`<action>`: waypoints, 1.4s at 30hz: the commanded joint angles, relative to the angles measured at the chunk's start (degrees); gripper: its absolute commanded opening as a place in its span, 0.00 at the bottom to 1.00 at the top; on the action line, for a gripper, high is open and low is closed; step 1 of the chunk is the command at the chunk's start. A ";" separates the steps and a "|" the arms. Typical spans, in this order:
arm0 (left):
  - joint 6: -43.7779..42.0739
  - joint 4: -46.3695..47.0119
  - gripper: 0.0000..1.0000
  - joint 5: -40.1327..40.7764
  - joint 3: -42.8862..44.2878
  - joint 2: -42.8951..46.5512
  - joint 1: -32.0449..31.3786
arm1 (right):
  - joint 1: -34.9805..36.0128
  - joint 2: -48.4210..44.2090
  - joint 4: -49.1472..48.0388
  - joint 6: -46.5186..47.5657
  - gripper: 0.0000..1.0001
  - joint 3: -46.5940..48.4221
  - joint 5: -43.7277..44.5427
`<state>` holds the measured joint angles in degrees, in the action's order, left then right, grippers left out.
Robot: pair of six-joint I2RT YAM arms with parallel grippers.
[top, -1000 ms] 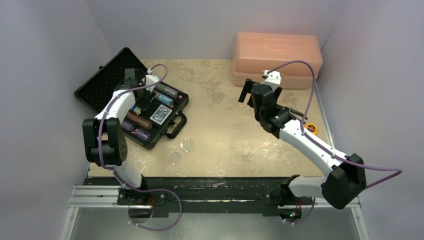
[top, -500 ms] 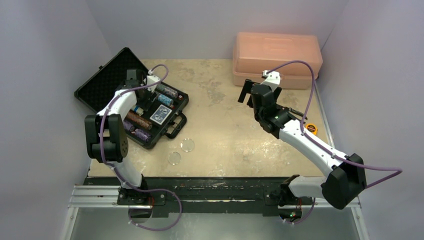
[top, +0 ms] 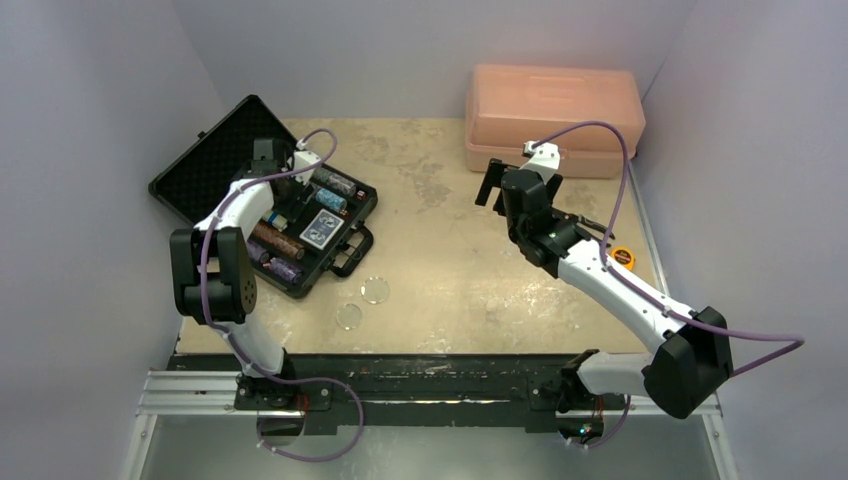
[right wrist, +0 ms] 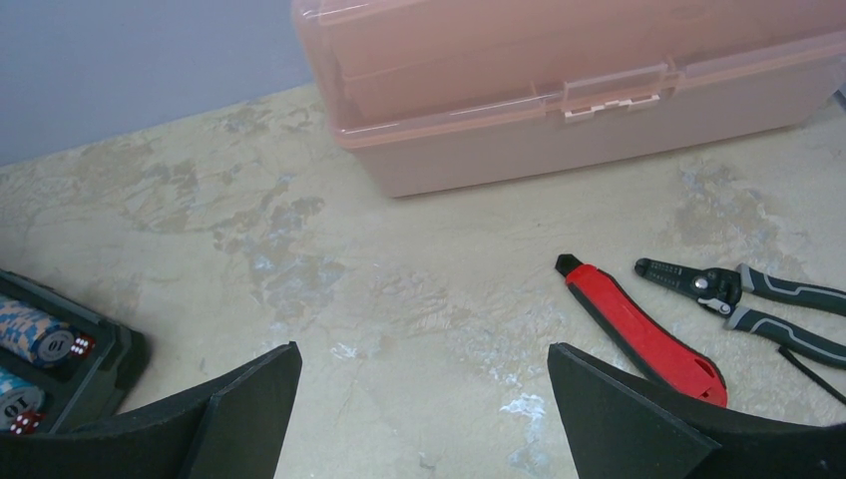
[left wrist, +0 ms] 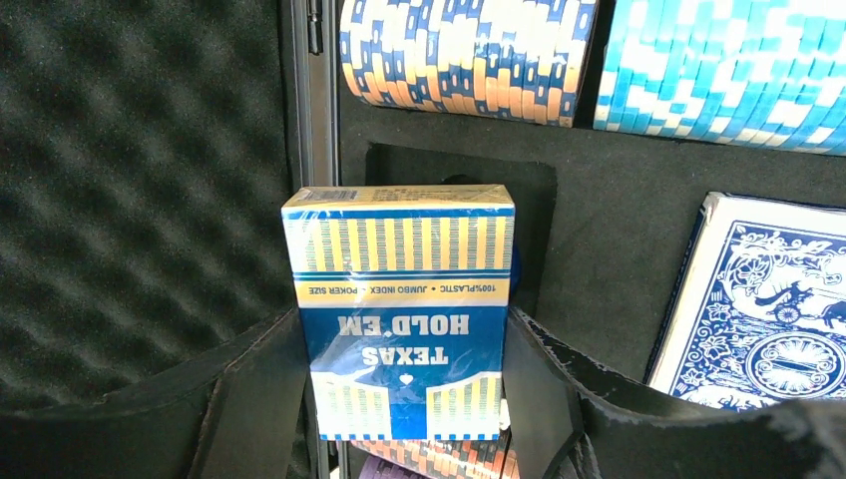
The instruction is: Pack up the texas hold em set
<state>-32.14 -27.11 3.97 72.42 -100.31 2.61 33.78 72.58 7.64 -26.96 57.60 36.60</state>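
Pale grey-violet walls (top: pixel 400 50) are closing in the table (top: pixel 440 270) on three sides. Its beige surface is showing worn, whitish patches. A pink plastic storage box (top: pixel 553 118) is standing closed at the far right, against the back wall. At the far left the black poker case (top: pixel 205 165) is lying open, with its foam lid leaning back. The left gripper (left wrist: pixel 404 399) is pressing both fingers on the sides of the Texas Hold'em card box (left wrist: pixel 399 299), holding it over an empty slot of the case, beside the chip rows (left wrist: pixel 469 55) and a loose deck (left wrist: pixel 768 299). The right gripper (right wrist: pixel 424 369) is hanging wide open and is holding nothing. A red utility knife (right wrist: pixel 643 329) and a wire stripper (right wrist: pixel 738 294) are lying near the storage box. Two clear discs (top: pixel 375 289) are lying in front of the case.
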 commanded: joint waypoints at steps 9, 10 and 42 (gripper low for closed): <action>0.37 6.12 0.00 -3.59 0.48 -0.14 0.36 | 0.52 -0.86 -2.72 0.63 0.99 -0.52 2.42; 0.37 6.29 0.00 -3.70 0.52 0.08 0.32 | 0.52 -0.86 -2.79 0.67 0.99 -0.56 2.42; 1.57 0.19 0.18 -3.30 -4.35 1.64 0.31 | 1.65 -1.38 -3.07 0.94 0.99 -0.83 3.70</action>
<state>-30.87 -23.20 1.85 69.82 -100.49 2.61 35.00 72.58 6.42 -26.85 56.95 38.09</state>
